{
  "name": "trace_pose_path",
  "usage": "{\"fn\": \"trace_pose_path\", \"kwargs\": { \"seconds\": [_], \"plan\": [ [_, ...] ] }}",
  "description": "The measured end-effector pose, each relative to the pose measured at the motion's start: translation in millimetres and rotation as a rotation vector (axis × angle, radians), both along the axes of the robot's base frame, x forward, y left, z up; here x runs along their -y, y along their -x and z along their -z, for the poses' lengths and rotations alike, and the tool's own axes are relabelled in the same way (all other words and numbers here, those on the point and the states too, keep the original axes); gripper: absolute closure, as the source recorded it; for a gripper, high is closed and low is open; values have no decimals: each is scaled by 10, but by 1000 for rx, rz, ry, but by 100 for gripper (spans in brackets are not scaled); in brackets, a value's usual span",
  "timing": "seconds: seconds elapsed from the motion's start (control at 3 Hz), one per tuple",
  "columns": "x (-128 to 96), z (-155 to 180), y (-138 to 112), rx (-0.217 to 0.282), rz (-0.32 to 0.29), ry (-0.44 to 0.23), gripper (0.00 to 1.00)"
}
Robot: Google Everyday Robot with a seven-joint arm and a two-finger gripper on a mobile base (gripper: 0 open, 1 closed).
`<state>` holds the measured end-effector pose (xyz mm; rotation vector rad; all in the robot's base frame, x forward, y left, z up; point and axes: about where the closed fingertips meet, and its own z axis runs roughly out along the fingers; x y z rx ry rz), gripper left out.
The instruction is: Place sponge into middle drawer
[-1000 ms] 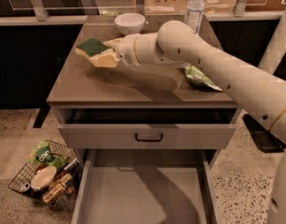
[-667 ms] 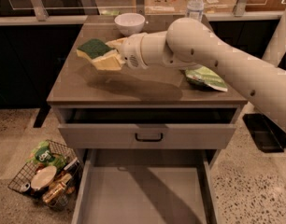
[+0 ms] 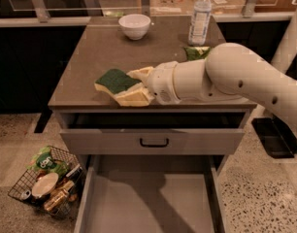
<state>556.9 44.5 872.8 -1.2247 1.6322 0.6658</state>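
Gripper (image 3: 134,87) jaws are pinching the sponge (image 3: 114,81), green face up.
Sponge is sitting between the jaws and sticking out past their tips, over the front edge of the bench (image 3: 90,52). Under it, the handled drawer (image 3: 197,141) is standing slightly open, and the middle drawer (image 3: 148,208) is standing pulled out, lower down. Bowl (image 3: 134,25) and bottle (image 3: 200,14) are sitting at the back.

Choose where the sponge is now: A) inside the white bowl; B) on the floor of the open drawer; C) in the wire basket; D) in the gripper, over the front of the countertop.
D: the gripper is shut on the sponge above the countertop's front edge.
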Motion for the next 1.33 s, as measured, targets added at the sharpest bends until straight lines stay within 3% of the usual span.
{"fn": "trace_pose_path", "kwargs": {
  "seconds": [0.67,1.33],
  "plan": [
    [804,683,555,-45,-61,35,100],
    [1372,1533,1098,-122,-137,-17,100]
  ]
}}
